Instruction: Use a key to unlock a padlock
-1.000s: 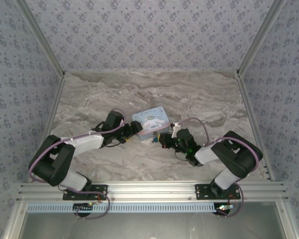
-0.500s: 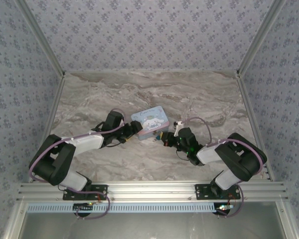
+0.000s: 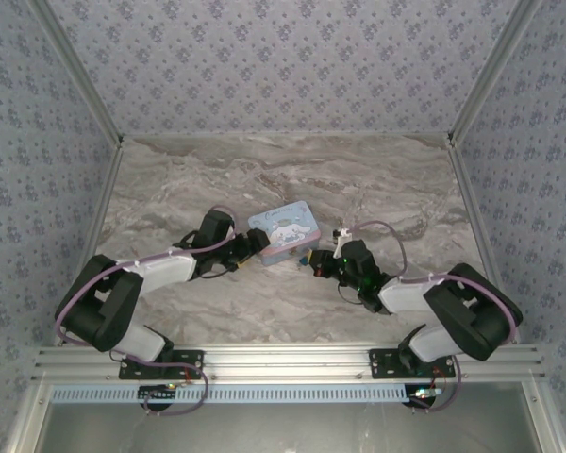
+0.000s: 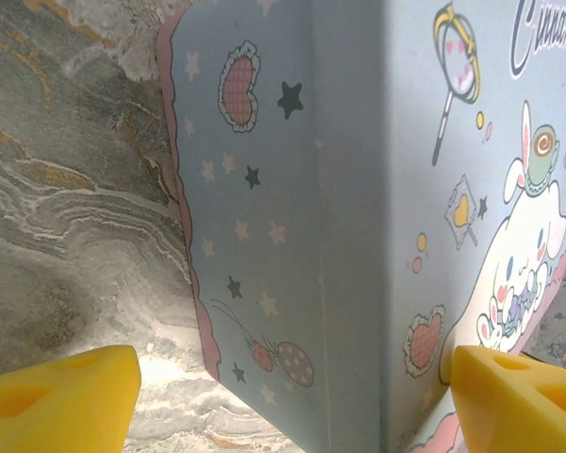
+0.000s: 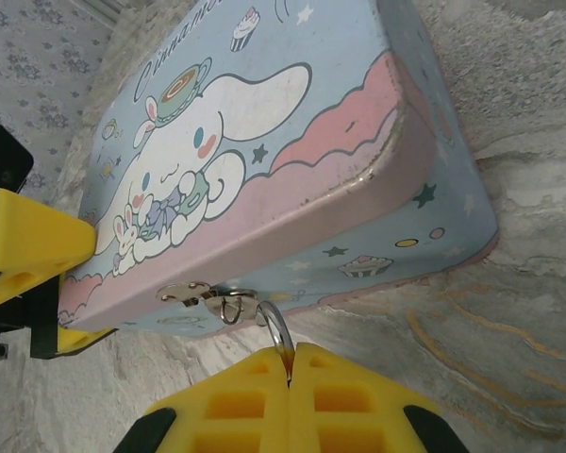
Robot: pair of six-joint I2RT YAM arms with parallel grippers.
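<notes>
Marble surface [image 5: 509,236]: my left pincer [image 4: 294,373] stands wide astride the tin [image 5: 264,160], and my right pincer [image 5: 290,363] is pinched on the padlock's shackle [image 5: 274,328]. I judge the shackle light, slick and free to swivel, so gripping the padlock body itself would steer better.

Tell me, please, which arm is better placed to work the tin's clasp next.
Right. The right gripper is shut on the thin metal loop hanging from the clasp of the cartoon-dog tin, while the left gripper, fingers spread, straddles the tin's other side.
</notes>
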